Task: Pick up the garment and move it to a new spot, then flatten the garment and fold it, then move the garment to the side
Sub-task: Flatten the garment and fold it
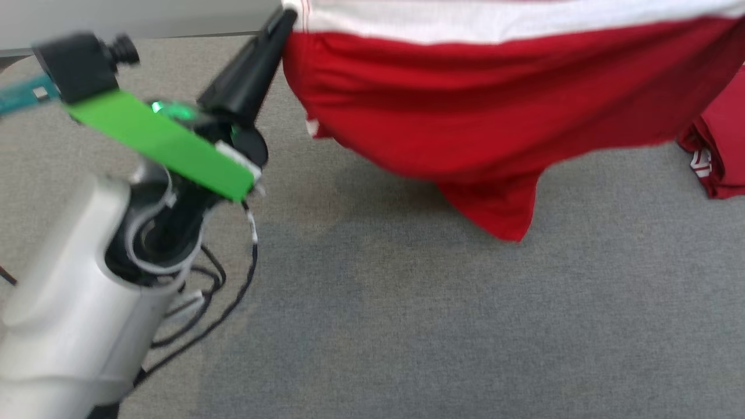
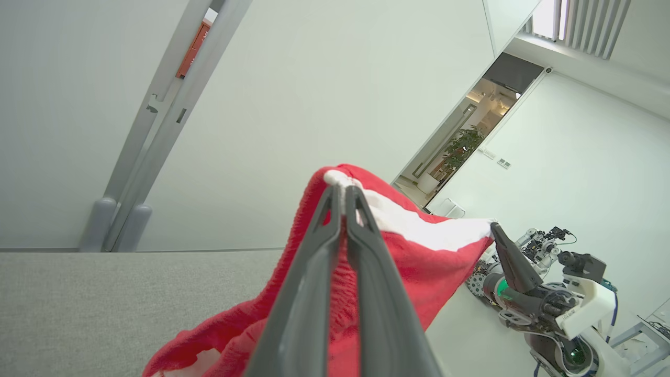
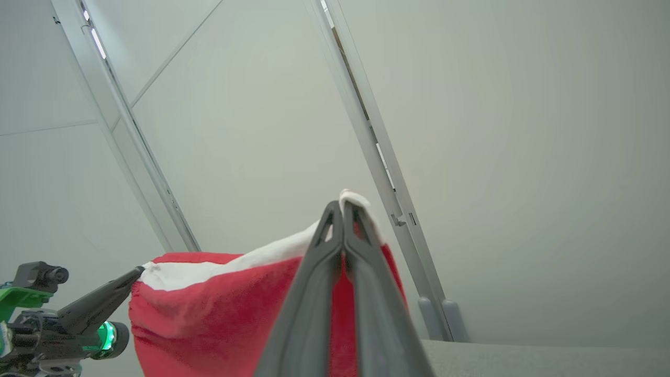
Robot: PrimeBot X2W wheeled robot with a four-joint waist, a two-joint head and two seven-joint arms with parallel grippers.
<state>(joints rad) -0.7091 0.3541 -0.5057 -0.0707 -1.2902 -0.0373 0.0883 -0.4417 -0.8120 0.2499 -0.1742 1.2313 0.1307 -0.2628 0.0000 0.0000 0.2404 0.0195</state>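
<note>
The garment (image 1: 465,105) is red with a white band along its top edge. It hangs stretched across the top of the head view, its lower folds sagging toward the grey surface. My left gripper (image 1: 286,16) is shut on its left corner. In the left wrist view my left gripper (image 2: 343,189) pinches the white-edged corner of the garment (image 2: 419,262), and my right gripper (image 2: 494,226) grips the far corner. In the right wrist view my right gripper (image 3: 339,207) is shut on the garment (image 3: 209,314), with my left gripper (image 3: 137,272) at the other end.
A grey carpeted surface (image 1: 465,326) lies under the garment. Black cables (image 1: 233,291) trail beside my left arm. A bunch of red cloth (image 1: 719,151) with white print sits at the right edge; whether it belongs to the garment is unclear. White walls and metal frames (image 3: 377,146) stand behind.
</note>
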